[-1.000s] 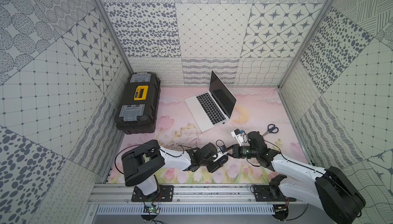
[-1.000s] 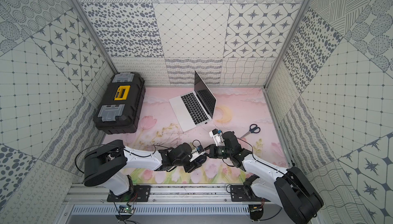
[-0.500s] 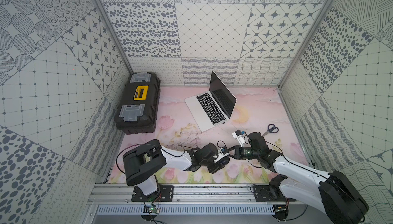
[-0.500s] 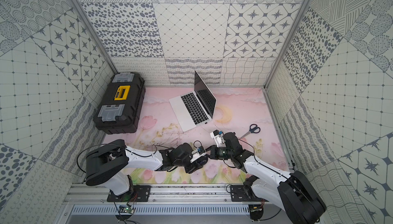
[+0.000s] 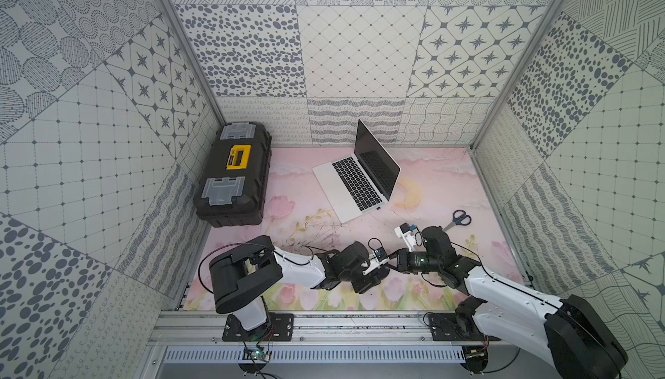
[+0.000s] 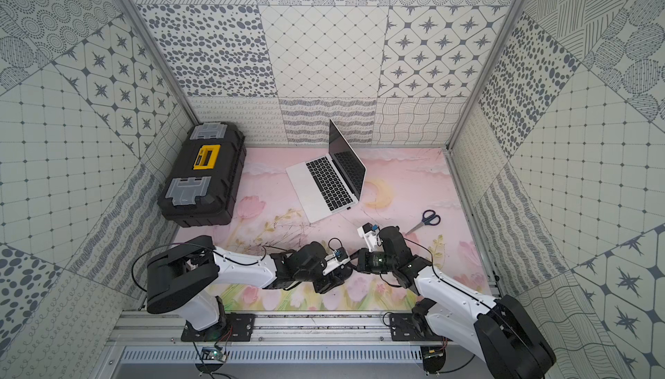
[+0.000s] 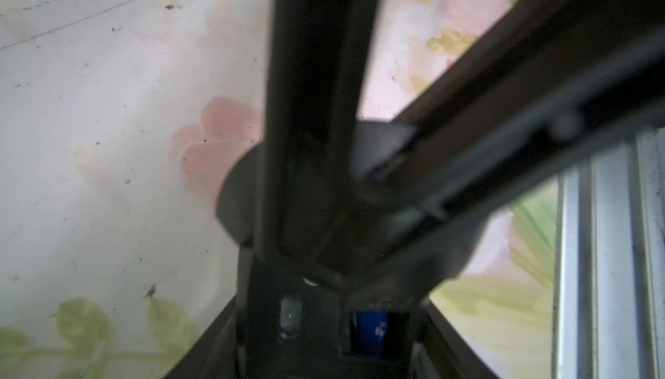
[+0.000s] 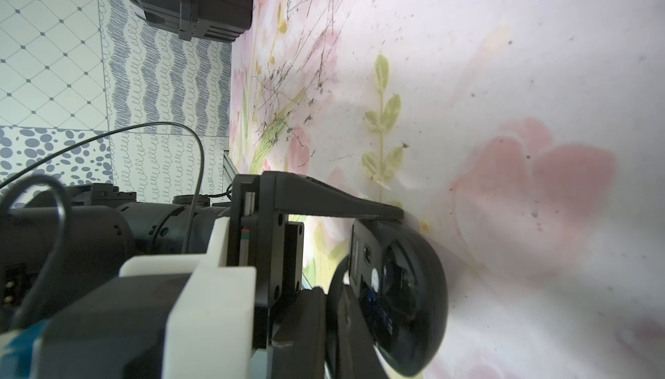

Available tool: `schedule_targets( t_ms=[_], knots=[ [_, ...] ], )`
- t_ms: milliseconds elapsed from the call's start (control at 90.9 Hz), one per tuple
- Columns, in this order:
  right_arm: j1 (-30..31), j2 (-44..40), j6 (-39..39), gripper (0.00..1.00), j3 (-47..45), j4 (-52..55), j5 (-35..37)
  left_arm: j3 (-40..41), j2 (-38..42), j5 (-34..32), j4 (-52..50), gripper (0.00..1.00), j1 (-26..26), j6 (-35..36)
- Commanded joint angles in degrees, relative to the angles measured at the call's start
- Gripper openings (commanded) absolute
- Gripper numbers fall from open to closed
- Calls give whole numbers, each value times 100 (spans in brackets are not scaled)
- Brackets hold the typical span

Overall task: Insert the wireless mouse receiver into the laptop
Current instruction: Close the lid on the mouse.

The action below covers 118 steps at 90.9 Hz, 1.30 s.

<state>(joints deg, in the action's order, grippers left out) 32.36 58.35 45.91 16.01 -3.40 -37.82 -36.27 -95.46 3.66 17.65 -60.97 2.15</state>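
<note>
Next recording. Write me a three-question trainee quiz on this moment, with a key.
1. True or false: the laptop is closed.
2. Which colour marks the top of the toolbox? A red, B yellow, C green.
3. What is held by the fingers of the left gripper?

Key: 1 false, its screen stands open; 2 B; 3 the black mouse, underside showing.

A: Can you make out the wireless mouse receiver?
B: No. In the right wrist view your right hand covers part of the mouse, and the frame's edge cuts the hand off.
A: And from above?
B: In both top views your arms meet at five o'clock from the laptop and hide the mouse. The left wrist view is blurred.
</note>
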Motion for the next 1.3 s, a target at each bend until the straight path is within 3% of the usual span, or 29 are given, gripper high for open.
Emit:
schedule_targets(
  t_ms=[0,66,264,539,903,1288],
  knots=[
    [-19,20,-21,0,-78,120,111,101,-166,522,-1863,20,-29,-207],
    [-21,32,-52,0,-63,184,132,101,-165,528,-1863,20,-33,-207],
    [-19,-7,-142,21,5,372,189,99,-167,539,-1862,20,-32,-207],
    [-19,-122,-222,31,74,543,305,94,-179,548,-1865,20,-29,-207],
    [-30,-771,-587,62,234,1451,827,94,-190,566,-1880,19,-33,-222],
    [287,-100,-653,81,308,1237,977,76,-209,566,-1896,19,-29,-223]
  ],
)
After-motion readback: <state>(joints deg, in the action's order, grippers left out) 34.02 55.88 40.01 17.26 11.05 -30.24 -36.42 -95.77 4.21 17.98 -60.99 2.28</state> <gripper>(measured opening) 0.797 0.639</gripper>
